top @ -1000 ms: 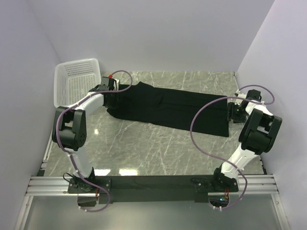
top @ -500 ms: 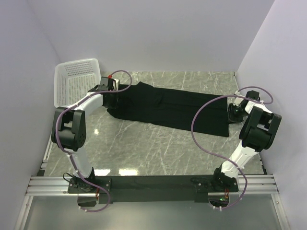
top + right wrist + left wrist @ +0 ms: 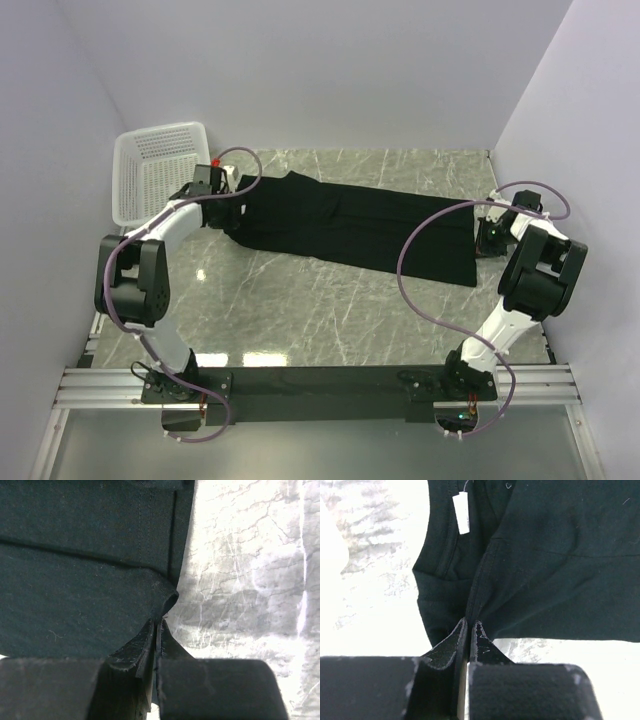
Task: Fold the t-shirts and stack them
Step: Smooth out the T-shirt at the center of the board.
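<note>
Now the left arm (image 3: 175, 213) is holding the t-shirt (image 3: 350, 225) — both jaws clamped on it — ready for folding.

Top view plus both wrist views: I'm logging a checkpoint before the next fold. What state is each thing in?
t-shirt: lying stretched across the table, folded lengthwise, held at both ends.
left fingers: shut on the t-shirt, on a fold at the collar end.
right fingers: shut on the t-shirt, at its hem-end edge.
basket: upright at the far left, nothing seen inside.
</note>
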`<action>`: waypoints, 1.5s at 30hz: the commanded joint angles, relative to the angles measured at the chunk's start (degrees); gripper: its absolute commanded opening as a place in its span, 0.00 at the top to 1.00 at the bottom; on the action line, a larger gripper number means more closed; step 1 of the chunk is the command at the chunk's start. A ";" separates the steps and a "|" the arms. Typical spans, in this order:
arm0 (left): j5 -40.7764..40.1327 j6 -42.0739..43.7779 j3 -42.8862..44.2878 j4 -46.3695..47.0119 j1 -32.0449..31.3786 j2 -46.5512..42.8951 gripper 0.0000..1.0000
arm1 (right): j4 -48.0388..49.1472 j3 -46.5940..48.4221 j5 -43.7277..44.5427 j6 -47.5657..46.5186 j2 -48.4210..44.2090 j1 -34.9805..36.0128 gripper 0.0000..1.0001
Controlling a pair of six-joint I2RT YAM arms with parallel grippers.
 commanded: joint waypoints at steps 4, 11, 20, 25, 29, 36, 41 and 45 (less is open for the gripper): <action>4.78 -0.63 -2.22 1.92 1.96 -5.50 0.99 | 1.60 -0.50 1.44 -0.12 -3.57 -0.66 1.00; 6.01 -0.36 -5.38 1.65 3.20 -7.53 0.99 | 2.66 -1.11 3.46 -0.56 -5.23 -1.01 1.00; 4.96 -0.72 -7.05 -0.02 4.25 -7.70 0.99 | 4.77 -2.60 5.93 -1.53 -8.05 -1.45 1.00; 5.75 -1.68 -9.68 0.07 4.25 -9.10 0.99 | 3.80 -3.83 4.08 -4.16 -8.31 -1.45 0.99; 8.29 -2.21 -12.06 0.78 4.25 -11.04 0.99 | 4.77 -4.80 5.39 -3.99 -7.96 -1.45 0.99; 7.42 -4.84 -13.38 -2.47 4.25 -8.59 0.99 | 6.79 -5.15 8.21 -3.11 -6.55 -1.45 1.00; 6.54 -5.99 -12.51 -5.02 4.25 -4.02 0.99 | 5.30 -3.75 7.07 -3.99 -6.20 -1.36 0.99; 7.33 -6.60 -13.12 -4.59 4.25 -3.74 0.99 | 3.19 -3.39 5.93 -5.83 -7.16 -1.36 0.83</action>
